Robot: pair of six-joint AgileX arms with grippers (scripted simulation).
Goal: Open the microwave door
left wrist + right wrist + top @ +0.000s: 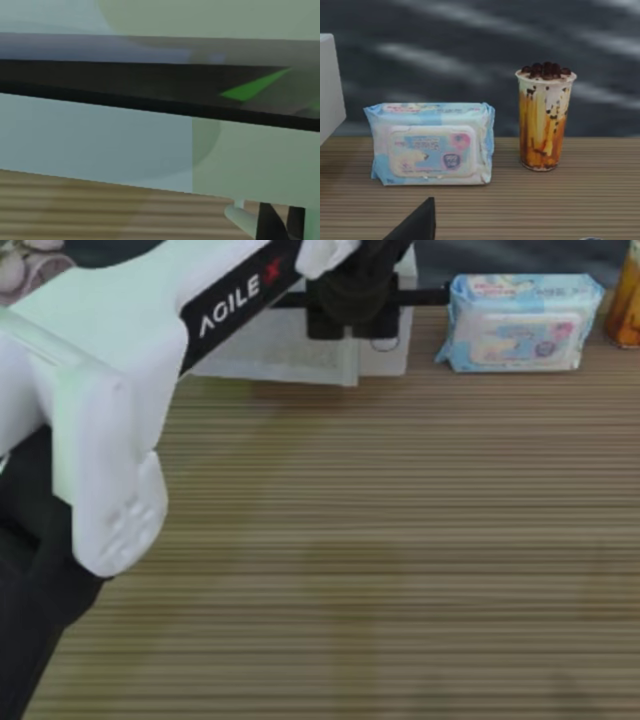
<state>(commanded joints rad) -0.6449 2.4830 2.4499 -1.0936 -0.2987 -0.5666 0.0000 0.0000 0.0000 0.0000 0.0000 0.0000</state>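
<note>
The white microwave (pixel 385 358) stands at the table's far edge, left of centre. My left arm reaches across from the lower left, and my left gripper (pixel 355 328) sits at the free edge of the microwave door (pixel 270 355), a black finger on each side of it. That edge stands slightly farther out than the knob panel. The left wrist view is filled by pale door panels (pixel 100 140) and a dark band, with one black finger (pixel 272 222) at the frame edge. My right gripper is outside the top view; its wrist view shows only one black finger (pixel 420 222).
A blue-white wet-wipes pack (pixel 520 322) (pixel 432 145) lies right of the microwave. A cup of brown bubble tea (pixel 625 300) (pixel 545 117) stands at the far right. The striped wooden table (pixel 400 540) spreads in front. A microwave corner (pixel 329 85) shows in the right wrist view.
</note>
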